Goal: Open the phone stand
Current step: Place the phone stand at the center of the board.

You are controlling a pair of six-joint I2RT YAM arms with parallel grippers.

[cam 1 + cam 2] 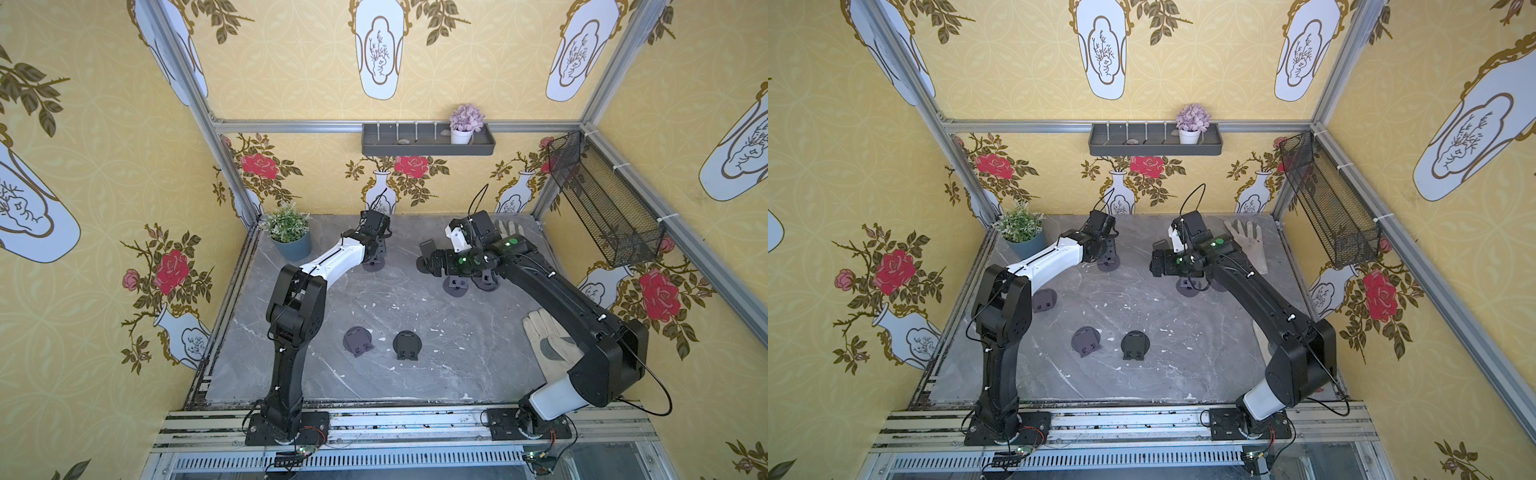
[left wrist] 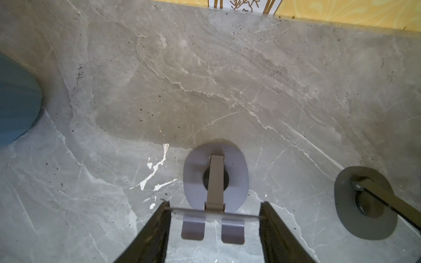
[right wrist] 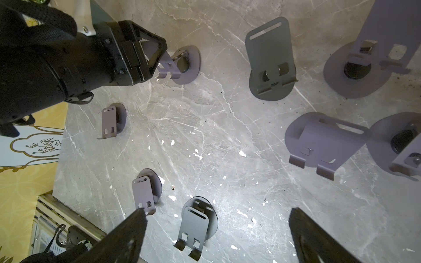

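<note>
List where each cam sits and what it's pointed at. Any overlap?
Top views: one stereo head high behind the arm bases, looking down over the table; left arm and right arm show whole.
Left wrist: on the left arm, looking down at the table; left gripper clamps the phone stand by its plate edges.
Right wrist: on the right arm, looking down across the table; open right gripper fingertips show.
Shared: right wrist and top views also show the left gripper on that stand.
</note>
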